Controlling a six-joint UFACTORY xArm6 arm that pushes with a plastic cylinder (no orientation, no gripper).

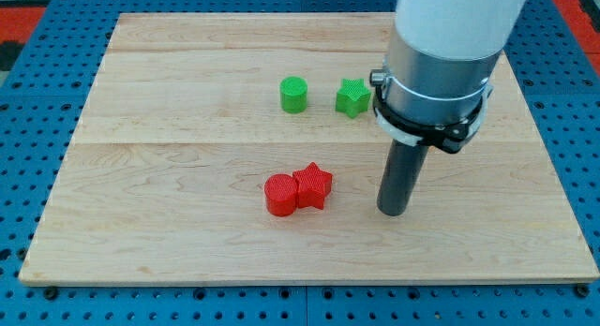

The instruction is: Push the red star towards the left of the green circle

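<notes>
Red star [314, 186] is sitting touching the red circle [279, 195], well below the green circle [294, 95], and my tip [393, 212], a rod with no pincer to grasp anything, is waiting at its right, so pushing sideways may be shoving both.

Ribbed plastic red star [313, 186] on pale, smooth wooden board [169, 176].

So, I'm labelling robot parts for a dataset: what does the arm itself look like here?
A wide, light grey cylinder body ends in a black ring collar. A straight dark grey rod comes out below it and ends at my tip. No cables or markings show.
</notes>
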